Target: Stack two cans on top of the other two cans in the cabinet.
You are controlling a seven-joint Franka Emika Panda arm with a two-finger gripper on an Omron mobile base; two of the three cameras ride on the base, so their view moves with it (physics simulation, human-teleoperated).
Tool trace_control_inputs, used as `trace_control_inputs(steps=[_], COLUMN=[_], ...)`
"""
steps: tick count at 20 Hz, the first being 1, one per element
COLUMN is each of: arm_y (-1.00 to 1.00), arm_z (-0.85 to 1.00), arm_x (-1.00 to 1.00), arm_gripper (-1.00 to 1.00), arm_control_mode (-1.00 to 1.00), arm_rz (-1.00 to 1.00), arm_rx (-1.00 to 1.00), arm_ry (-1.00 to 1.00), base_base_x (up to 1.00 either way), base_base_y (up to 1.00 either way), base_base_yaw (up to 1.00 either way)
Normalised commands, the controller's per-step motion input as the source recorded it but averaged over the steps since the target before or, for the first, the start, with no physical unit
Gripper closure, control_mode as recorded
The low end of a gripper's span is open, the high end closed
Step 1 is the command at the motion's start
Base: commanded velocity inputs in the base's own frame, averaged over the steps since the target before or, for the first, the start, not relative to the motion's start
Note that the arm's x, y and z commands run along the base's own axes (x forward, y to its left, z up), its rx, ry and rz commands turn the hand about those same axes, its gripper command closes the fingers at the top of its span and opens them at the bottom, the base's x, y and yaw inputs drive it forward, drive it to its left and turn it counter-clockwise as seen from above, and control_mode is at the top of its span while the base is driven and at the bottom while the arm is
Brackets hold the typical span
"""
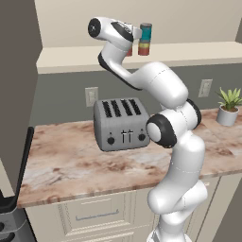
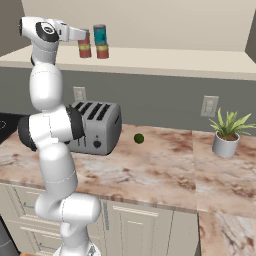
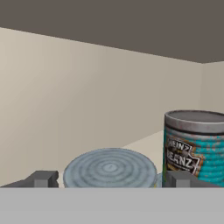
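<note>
In the cabinet (image 3: 87, 100), fingers (image 3: 43, 178) spread around can top (image 3: 109, 168).

3 red cans (image 2: 84, 50), 1 teal can (image 2: 100, 35).

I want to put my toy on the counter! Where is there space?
Plenty of bare counter lies between the toaster and the potted plant, apart from one small green ball. In front of the toaster is free too. The shelf is crowded by the cans and the hand.
</note>
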Motion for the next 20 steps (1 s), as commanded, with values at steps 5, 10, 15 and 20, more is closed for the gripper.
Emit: trace_control_inputs(steps=[5,10,15,20], arm_y=[0.00,0.00,0.00,0.04], arm_z=[0.00,0.00,0.00,0.00], arm_x=[0.00,0.00,-0.06,-0.34], arm_gripper=[-1.00,-1.00,-1.00,-1.00], arm_control_mode=[-1.00,-1.00,-1.00,-1.00], arm_rz=[0.00,0.00,0.00,0.01], arm_rx=[0.00,0.00,0.00,0.00], arm_ry=[0.00,0.02,0.03,0.02], base_base_x=[0.00,0.00,0.00,0.00], base_base_y=[0.00,0.00,0.00,0.00], base_base_yaw=[0.00,0.00,0.00,0.00])
